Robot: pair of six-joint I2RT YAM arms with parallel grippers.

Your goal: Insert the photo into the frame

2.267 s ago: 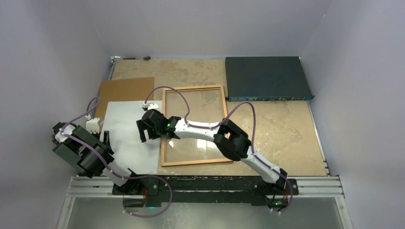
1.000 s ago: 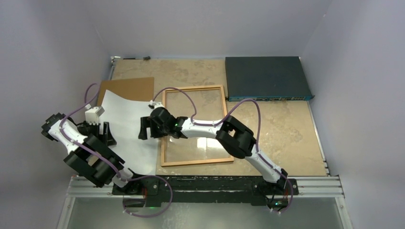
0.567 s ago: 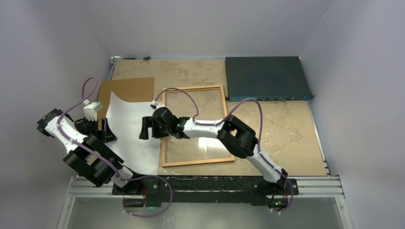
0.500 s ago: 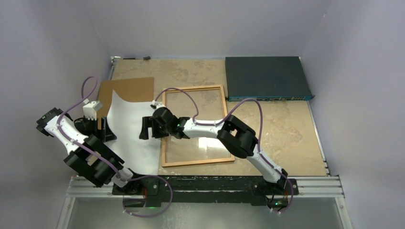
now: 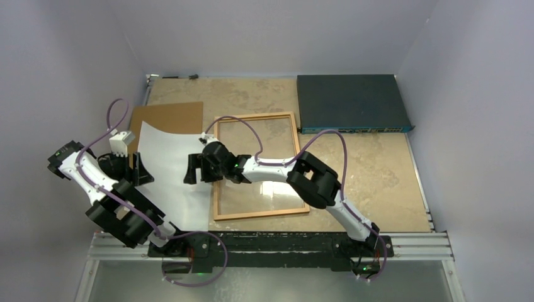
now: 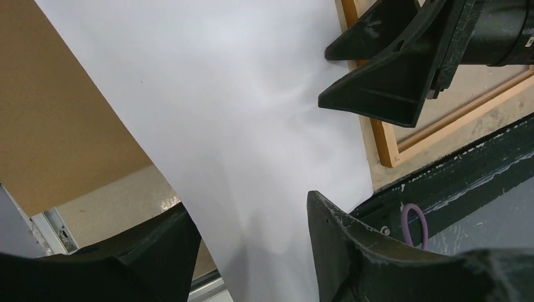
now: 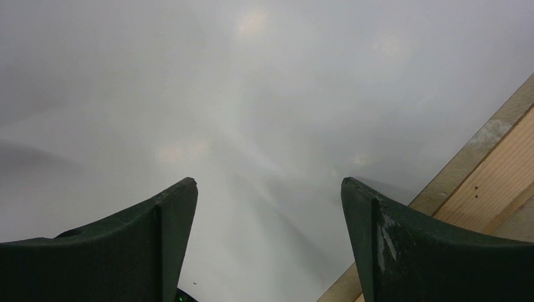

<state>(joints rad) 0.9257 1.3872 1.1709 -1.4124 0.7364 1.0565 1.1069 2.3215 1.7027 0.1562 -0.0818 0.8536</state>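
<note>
On the table (image 5: 378, 182), seen from above, the frame (image 5: 255, 116) is the largest item. It lies flat at centre with the glass in, and its long axis runs 12 to 6 o'clock.

The photo (image 5: 167, 189) lies at the frame's 9 o'clock, white back up, with its long axis also running 12 to 6. Its 3 o'clock edge is at the frame's left rail; whether touching or just beside cannot be told.

A dark blue box (image 5: 352, 104) sits at the frame's 1 o'clock, just beside its corner. A brown backing board (image 5: 167, 116) lies at the photo's 12 o'clock, partly under the sheet.

The left gripper (image 6: 249, 207) stands at the photo's 9 o'clock edge. Its jaws are parted and the sheet passes between them, not pinched.

The right gripper (image 7: 267, 189) hangs over the photo's 3 o'clock edge, next to the frame rail. Its jaws are spread wide and grasp nothing. Contact with the paper cannot be determined.

Assessment: the frame lies at 3 o'clock from the photo and the two axes are parallel, so the transfer looks like a sideways carry with no turn. The left gripper is placed to take the far edge. The right gripper is nearer the frame and is better placed to guide the leading edge in. The sheet appears limp and may buckle.
</note>
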